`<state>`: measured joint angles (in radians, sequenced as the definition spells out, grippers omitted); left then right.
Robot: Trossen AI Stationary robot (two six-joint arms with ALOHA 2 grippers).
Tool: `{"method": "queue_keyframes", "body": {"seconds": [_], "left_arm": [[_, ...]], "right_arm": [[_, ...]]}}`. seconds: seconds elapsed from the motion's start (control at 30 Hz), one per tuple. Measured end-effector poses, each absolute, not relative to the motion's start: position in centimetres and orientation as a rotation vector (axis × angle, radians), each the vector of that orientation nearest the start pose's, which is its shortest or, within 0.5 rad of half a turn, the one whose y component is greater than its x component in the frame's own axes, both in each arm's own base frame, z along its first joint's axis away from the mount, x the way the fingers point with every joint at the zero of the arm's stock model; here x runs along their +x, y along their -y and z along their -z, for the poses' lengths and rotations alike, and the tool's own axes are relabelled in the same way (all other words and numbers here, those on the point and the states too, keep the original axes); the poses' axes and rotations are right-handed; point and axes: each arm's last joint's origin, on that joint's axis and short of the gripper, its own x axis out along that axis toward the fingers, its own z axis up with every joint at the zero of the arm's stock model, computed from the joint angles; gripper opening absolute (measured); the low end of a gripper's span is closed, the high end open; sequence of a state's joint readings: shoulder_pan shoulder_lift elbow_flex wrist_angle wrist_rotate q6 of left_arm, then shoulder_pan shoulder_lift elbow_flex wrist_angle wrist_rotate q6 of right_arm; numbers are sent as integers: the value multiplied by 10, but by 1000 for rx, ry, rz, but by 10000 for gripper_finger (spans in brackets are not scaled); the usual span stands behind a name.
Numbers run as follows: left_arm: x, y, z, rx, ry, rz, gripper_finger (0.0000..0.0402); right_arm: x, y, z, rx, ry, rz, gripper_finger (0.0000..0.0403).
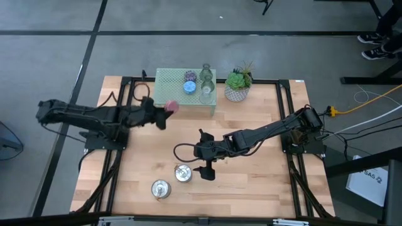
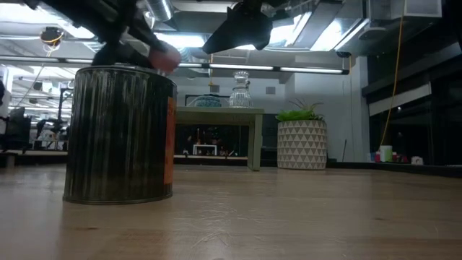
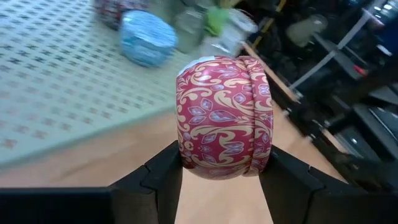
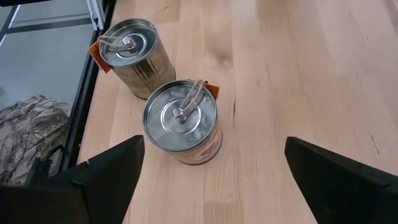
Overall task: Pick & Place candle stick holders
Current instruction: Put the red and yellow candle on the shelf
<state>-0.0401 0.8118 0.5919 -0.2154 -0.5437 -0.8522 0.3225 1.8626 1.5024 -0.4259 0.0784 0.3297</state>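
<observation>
The left pincer [image 1: 164, 113] is clenched on a pink patterned candle holder [image 3: 224, 117], held above the bench [image 1: 251, 169] at the stand's [image 1: 169, 85] seven o'clock edge. On the stand sit blue [image 1: 189, 87], purple [image 1: 190, 76] and clear glass holders [image 1: 206, 74]. The right pincer [image 1: 205, 169] hangs released at three o'clock of one silver holder [image 1: 183, 173]; another [image 1: 161, 188] stands at that holder's seven o'clock.
</observation>
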Motion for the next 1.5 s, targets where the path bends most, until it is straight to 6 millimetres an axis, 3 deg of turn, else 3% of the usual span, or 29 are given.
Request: {"method": "queue_keyframes", "body": {"seconds": [0.13, 0.37, 0.6, 0.83, 1.5], "left_arm": [[178, -31, -260, -739, -169, -671, 175], [185, -75, -242, -857, -252, -735, 175], [197, -99, -234, -959, -223, -665, 176], [199, -105, -229, -979, -235, -691, 201], [190, -105, -240, -846, -163, -760, 232]], "right_arm": [[394, -129, -258, 155, -794, -103, 390], [394, -129, -258, 152, -793, -105, 390], [395, -129, -258, 153, -793, -104, 390], [395, -129, -258, 153, -793, -105, 390], [395, -130, -259, 154, -788, -109, 390]]}}
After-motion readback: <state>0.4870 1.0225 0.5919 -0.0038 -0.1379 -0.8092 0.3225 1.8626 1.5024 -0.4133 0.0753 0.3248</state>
